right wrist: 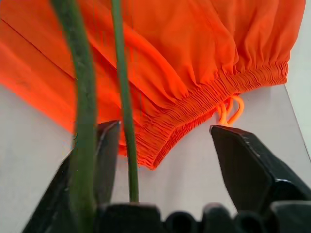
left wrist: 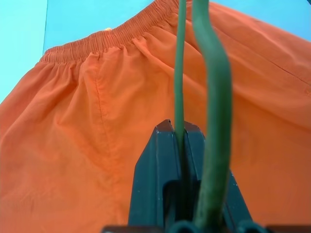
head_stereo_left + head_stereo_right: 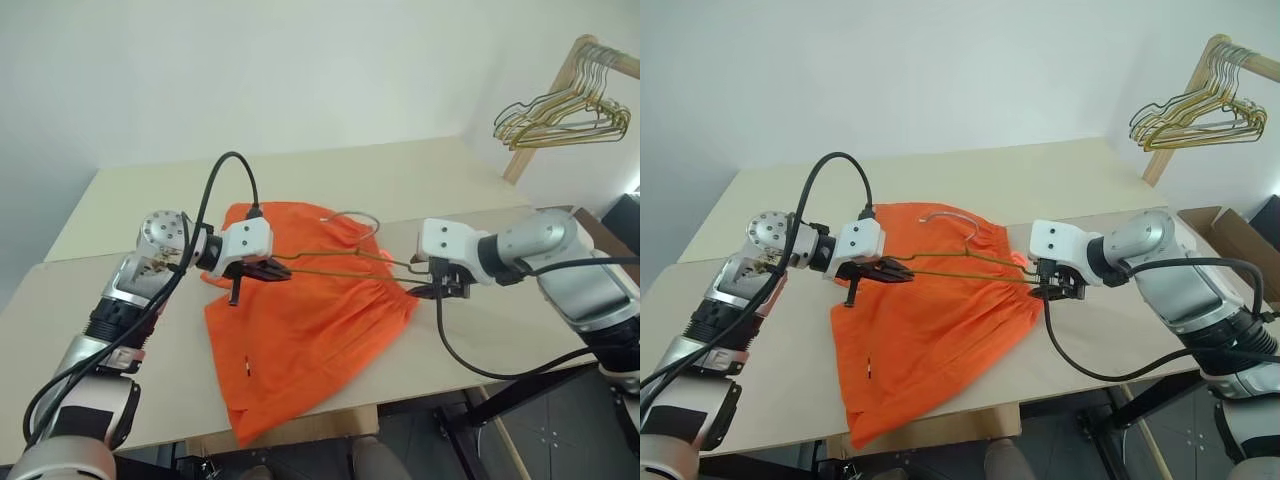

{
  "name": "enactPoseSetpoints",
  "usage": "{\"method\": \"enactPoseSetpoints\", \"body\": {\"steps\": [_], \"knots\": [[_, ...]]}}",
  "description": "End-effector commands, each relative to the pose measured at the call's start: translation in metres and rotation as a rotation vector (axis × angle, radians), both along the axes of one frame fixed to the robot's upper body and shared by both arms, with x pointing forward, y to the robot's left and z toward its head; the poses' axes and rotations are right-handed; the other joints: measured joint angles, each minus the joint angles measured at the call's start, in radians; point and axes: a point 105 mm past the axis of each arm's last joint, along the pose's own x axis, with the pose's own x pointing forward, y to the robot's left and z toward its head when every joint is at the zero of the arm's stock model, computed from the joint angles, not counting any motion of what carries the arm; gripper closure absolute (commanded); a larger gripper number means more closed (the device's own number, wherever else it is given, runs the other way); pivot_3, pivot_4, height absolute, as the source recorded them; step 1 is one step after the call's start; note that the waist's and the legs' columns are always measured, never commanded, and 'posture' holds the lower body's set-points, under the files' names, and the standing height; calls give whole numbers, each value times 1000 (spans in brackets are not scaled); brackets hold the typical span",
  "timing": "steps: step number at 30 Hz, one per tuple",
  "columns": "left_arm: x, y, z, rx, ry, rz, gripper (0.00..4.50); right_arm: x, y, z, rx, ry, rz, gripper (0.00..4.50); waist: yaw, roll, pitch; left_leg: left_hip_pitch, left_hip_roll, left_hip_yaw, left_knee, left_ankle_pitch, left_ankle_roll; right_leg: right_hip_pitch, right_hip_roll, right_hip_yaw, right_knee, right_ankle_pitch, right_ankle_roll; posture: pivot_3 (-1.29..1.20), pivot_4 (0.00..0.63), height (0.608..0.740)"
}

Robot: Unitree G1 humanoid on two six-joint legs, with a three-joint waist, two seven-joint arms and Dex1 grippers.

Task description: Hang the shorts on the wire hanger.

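Shorts [image 3: 300, 320] lie flat on the table [image 3: 420, 190], waistband toward the right, legs toward the near-left edge, small orange loop [image 1: 230, 109] at the waistband. Hanger [image 3: 335, 262] is held level just above them, hook [image 3: 352, 217] on the far side.

Left gripper [image 3: 272, 268] has its fingers pressed together, pinching the hanger's left corner; left wrist view shows the wire clamped between them. Right gripper [image 3: 432, 290] sits at the hanger's right corner over the waistband edge, fingers spread, wire next to one finger but not pinched as far as I can tell.

Step in hand, my read: passing the hanger to the right gripper; shorts not yet on it. Next move calls for the right gripper to close on the hanger, while the left lets go of it. Risk: thin wire twisting in the single pinch.

Spare hangers [image 3: 560, 115] on a wooden rack [image 3: 548, 95] far right, not involved.
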Motion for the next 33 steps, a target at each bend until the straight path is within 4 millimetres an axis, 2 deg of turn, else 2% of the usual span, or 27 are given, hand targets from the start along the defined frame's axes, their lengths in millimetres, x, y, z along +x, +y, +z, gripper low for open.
{"method": "enactPoseSetpoints", "body": {"steps": [1,7,9,13,16,18,22,23,24,28,33], "knots": [[-2,1,13,-14,-44,-11,4500,-3,5,15,16,-26,27,2388,6,0,0,0,0,0,0,0,0,0,0,0,0,0,0,-152,2,740],[-2,1,13,-14,-66,-32,4500,-7,9,17,48,-13,40,4480,16,0,0,0,0,0,1,0,0,0,0,0,0,0,0,-154,1,740],[-1,1,14,-23,-69,-33,4500,-11,10,17,63,-3,44,4480,18,0,0,0,0,0,1,0,0,0,-1,0,0,0,0,-156,1,740],[-4,-1,24,-121,-14,-60,3475,-20,8,16,105,32,29,4500,20,0,0,0,-1,0,1,0,0,0,-1,0,0,0,0,-158,2,740],[2,2,29,-166,-14,-26,2583,-29,3,14,157,80,-15,4500,23,0,0,-1,-1,0,2,0,0,0,-1,-1,0,0,0,-156,6,740],[6,7,34,-202,-11,6,1958,-37,-6,10,201,129,-74,4500,27,0,0,-1,-1,0,2,0,0,0,-1,-1,0,0,0,-156,7,740],[15,26,40,-236,-25,104,714,-48,-40,-9,286,214,-301,4500,36,0,0,-1,-1,0,2,0,0,1,-1,-2,0,0,0,-154,12,740],[16,31,40,-235,-29,124,534,-50,-50,-14,298,223,-359,4500,40,0,0,-1,-1,0,2,0,0,0,-1,-1,0,0,0,-155,13,740],[17,35,40,-235,-31,143,135,-52,-60,-19,305,228,-418,4500,42,0,0,-1,-1,0,2,0,0,0,-1,-2,1,0,0,-156,13,740],[13,35,38,-250,-71,162,29,-56,-93,-34,382,276,-676,4500,47,2,-2,-1,-1,1,3,0,0,1,-1,-1,1,0,0,-158,13,740],[-8,20,30,-230,-48,56,29,-54,-113,-48,452,351,-897,4500,49,2,-2,0,-1,2,3,0,0,2,-1,-1,1,0,0,-165,9,740]]}}
